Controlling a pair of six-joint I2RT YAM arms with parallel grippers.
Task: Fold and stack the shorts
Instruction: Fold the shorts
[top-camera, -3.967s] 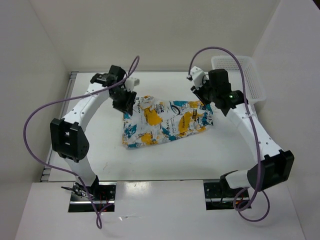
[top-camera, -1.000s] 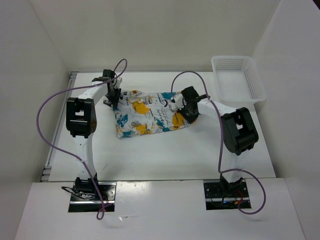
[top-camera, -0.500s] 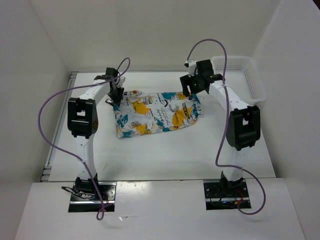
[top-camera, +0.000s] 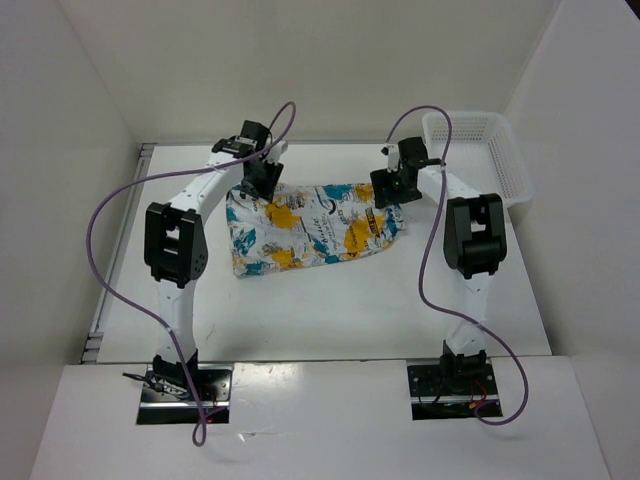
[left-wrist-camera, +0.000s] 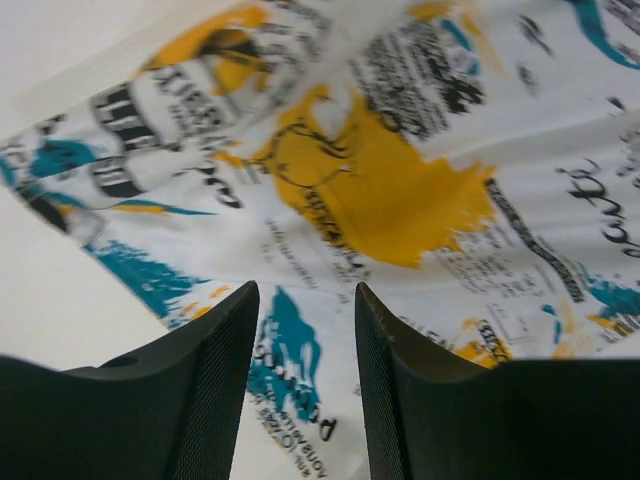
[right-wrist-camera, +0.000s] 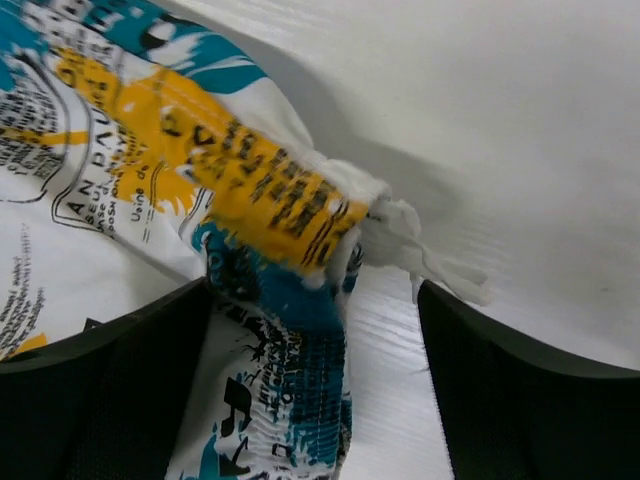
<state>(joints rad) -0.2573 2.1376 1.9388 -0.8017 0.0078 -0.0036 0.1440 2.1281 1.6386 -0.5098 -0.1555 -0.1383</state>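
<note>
Tabletop (top-camera: 330, 300) — shorts (top-camera: 310, 235), perhaps a drawstring (right-wrist-camera: 420, 255)

the right gripper (right-wrist-camera: 312, 290) let go of the shorts (top-camera: 310, 232) and opened wide. the left gripper (left-wrist-camera: 305, 300) moved a bit right.

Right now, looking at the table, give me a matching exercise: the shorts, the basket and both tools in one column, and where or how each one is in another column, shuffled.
Things:
1. printed shorts
2. white mesh basket
3. left tool
4. right tool

Places or states:
A. at the table's far right corner
B. spread out mid-table
C. jaws wide apart, straddling the bunched right-hand edge of the fabric
D. fingers a narrow gap apart, over the fabric's far left corner

Pairs: 1-B, 2-A, 3-D, 4-C
</note>
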